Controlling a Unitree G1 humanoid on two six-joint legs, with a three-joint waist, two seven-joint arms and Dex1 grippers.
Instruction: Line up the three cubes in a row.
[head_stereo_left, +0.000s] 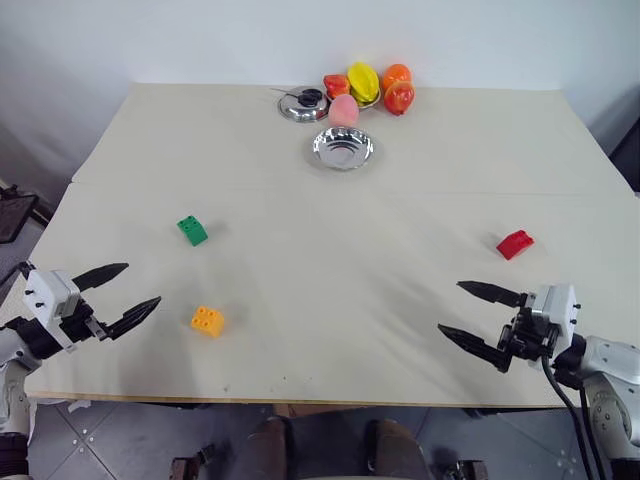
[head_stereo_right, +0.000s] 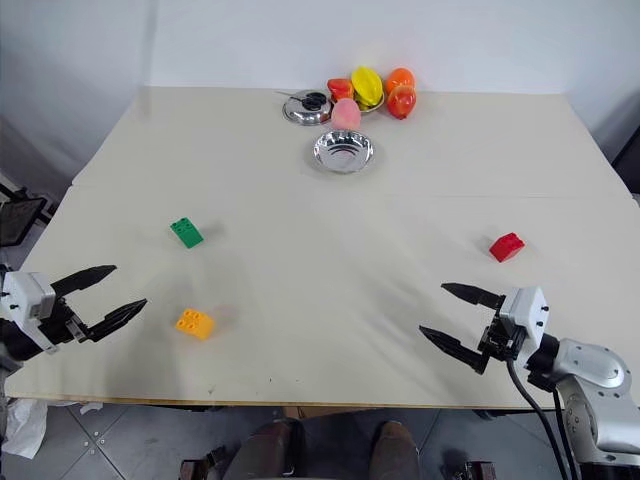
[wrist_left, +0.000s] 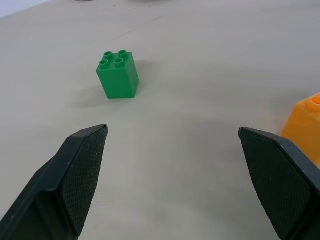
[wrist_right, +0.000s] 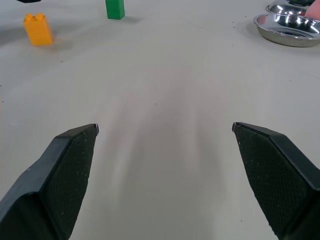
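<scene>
Cubes are scattered on the table (head_stereo_left: 300, 330): green (head_stereo_left: 193, 230) and orange (head_stereo_left: 207, 320) at left, red (head_stereo_left: 514, 244) far right. Both grippers, left (head_stereo_left: 128, 290) and right (head_stereo_left: 468, 310), are held spread wide, empty.

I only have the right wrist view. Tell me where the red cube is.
Observer: The red brick lies on the table's right side, beyond the right gripper, apart from it.
Operator: Report the left arm.
Observer: The left gripper hovers, fingers open, just left of the orange-yellow brick.
Operator: Tell me what's behind the steel bowl.
Observer: Toy fruits cluster at the far edge behind the bowl, beside a metal lid.
</scene>
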